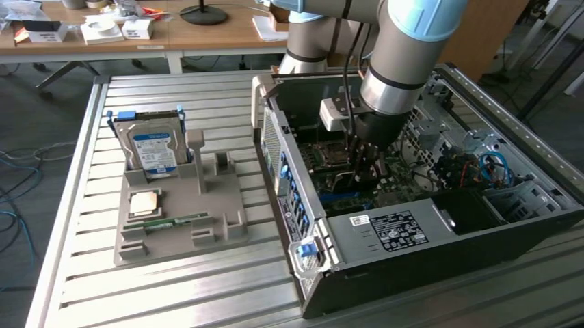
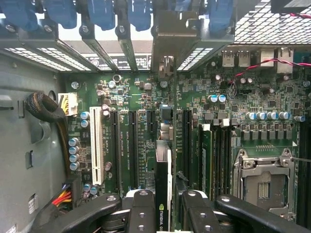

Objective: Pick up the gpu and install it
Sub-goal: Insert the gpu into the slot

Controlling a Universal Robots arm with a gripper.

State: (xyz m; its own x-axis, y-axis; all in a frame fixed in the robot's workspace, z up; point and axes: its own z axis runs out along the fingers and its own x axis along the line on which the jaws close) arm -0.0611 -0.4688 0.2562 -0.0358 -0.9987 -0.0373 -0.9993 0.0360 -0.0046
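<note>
The gripper [image 2: 164, 206] was closed narrowly on the gpu [image 2: 163, 177]. Its fingers [image 2: 142, 208] pinched the card's upper edge, so the card hung edge-on above the motherboard [image 2: 218, 121] inside the open computer case [image 1: 474, 225]. The card's metal bracket [image 2: 171, 39] stood at the motherboard's rear edge, against the case's slot openings. The card sat over the motherboard between its long black slots [image 2: 132, 145] and its memory sockets [image 2: 214, 155], well apart from the CPU socket [image 2: 265, 179]. Whether the edge connector had entered a slot could not be told. Doing this step well would likely mean holding the card square to the motherboard, keeping the bracket lined up with its opening, and pressing straight down evenly without twisting.
</note>
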